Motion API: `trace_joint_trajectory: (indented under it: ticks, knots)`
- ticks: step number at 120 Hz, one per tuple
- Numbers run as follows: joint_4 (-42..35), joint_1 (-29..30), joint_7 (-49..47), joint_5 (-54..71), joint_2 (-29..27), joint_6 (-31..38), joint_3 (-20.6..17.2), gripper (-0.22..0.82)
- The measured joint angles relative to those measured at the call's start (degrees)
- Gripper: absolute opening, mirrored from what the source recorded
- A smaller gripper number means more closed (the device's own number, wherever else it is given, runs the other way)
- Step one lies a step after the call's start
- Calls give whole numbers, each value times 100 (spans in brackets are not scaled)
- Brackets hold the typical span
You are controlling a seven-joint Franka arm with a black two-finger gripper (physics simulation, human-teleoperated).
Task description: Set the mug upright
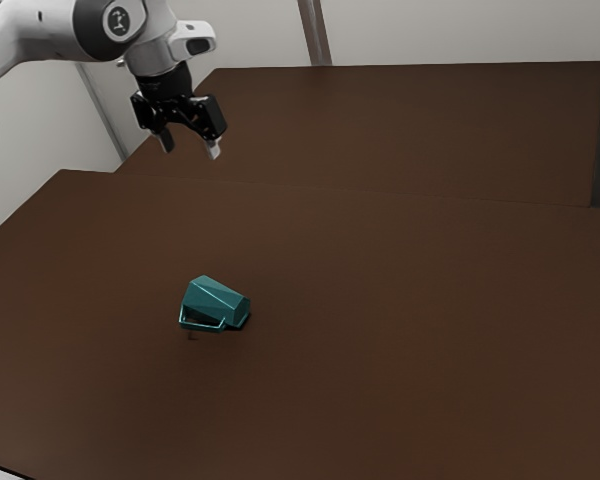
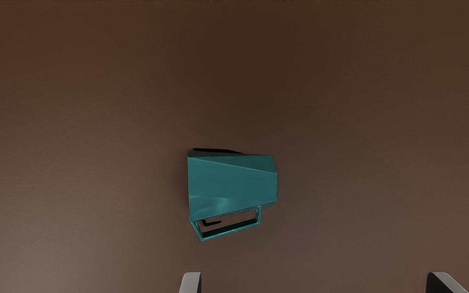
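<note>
End effector (image 1: 191,152) open above the table (image 1: 400,340) — teal mug (image 1: 216,302) lying on its side

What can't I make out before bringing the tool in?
Mug interior: hidden by its own walls, both views.
Contact with table: hidden beneath the mug, both views.
Rest of the tool's fingers: cut off by wrist view's bottom edge.
Arm base: beyond exterior view's left edge.

The arm (image 1: 35,35) is reaching in from the left, its wrist (image 1: 160,55) bending downward. The hand (image 1: 191,152) is hanging higher than the mug and well apart from it, probably tilting slightly. Its two fingers (image 2: 190,283) are standing wide apart, pointing down toward the mug's level.
</note>
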Motion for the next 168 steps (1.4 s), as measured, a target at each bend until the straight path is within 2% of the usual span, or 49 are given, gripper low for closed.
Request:
trace_joint_trajectory:
  ticks: [52,72,100,112,133,168]
  knots:
    - [-242,47,39,-82,-96,-59,18,60]
    - [-970,282,32,-635,-236,170,7,60]
    - [-2019,938,180,-1796,-212,406,9,60]
    - [-2243,1359,595,-2160,-191,479,11,60]
    - [-2428,2090,1877,-2582,77,664,16,60]
    - [-2797,2309,3675,-3266,624,1089,21,60]
